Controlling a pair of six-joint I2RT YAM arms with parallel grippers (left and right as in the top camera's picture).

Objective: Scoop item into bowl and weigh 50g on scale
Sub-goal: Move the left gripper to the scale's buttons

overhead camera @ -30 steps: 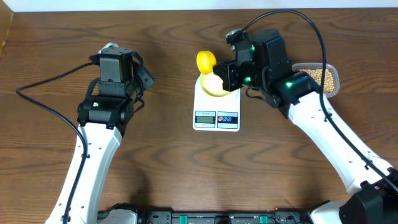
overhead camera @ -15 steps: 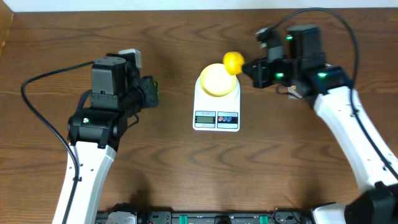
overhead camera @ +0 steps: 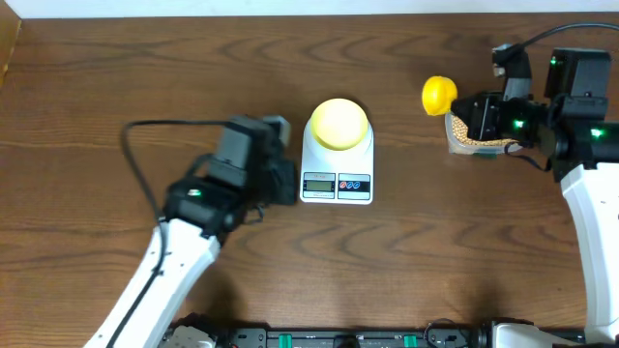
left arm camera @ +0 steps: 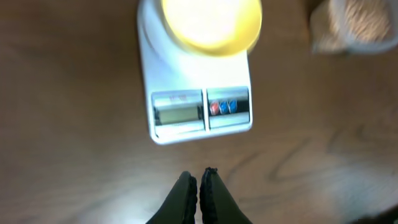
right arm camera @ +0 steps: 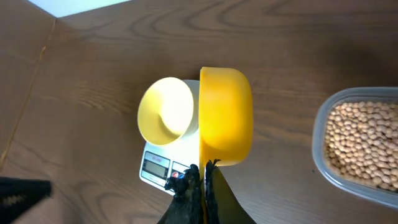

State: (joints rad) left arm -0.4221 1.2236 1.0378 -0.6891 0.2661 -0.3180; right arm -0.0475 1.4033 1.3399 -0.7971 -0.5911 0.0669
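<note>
The pale-yellow bowl stands on the white scale, and I see no beans inside it in the right wrist view. My right gripper is shut on the handle of a bright yellow scoop, held in the air to the right of the scale, at the left end of the tub. The item, tan beans, fills a clear tub partly hidden under that gripper. My left gripper is shut and empty, just left of the scale's display.
The brown wooden table surrounds everything. The tub lies to the right of the scale, and black cables trail from both arms. A dark rail runs along the front edge.
My left arm swung right up to the scale and its gripper closed on nothing. My right arm carried the scoop from the bowl rightward to the tub.
</note>
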